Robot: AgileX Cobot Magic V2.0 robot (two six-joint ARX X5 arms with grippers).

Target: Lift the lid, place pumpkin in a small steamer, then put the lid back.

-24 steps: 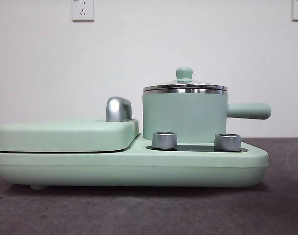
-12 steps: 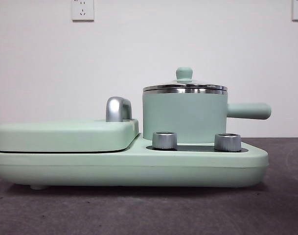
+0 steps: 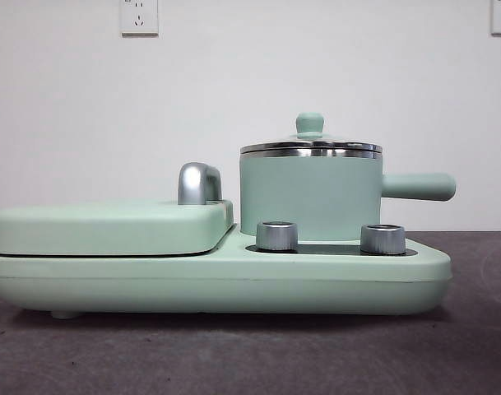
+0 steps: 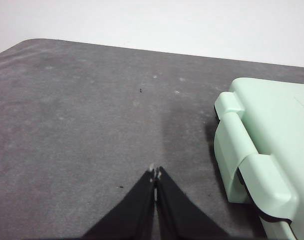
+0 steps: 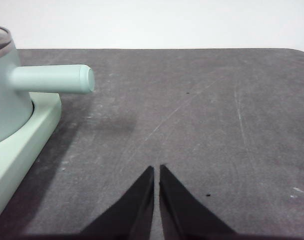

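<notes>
My front camera sits low at table (image 3: 250, 362) height, close, facing the cooker (image 3: 217, 280) side-on. My left wrist camera looks past its claw (image 4: 155, 172) at the cooker's end; my right, past its claw (image 5: 156, 170), shares the steamer (image 5: 4, 100) handle with the front.

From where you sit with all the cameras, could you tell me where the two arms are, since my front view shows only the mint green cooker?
Observer: The left gripper hangs with its jaws together over bare grey tabletop, beside the hinged end of the flat mint green griddle section.
Operator: Thank you, and the right one?
Observer: The right gripper, jaws nearly closed and empty, is over open table past the tip of the small mint green steamer pot's straight side handle.
Operator: Is a pumpkin visible?
Observer: No, neither wrist view shows one.
</notes>
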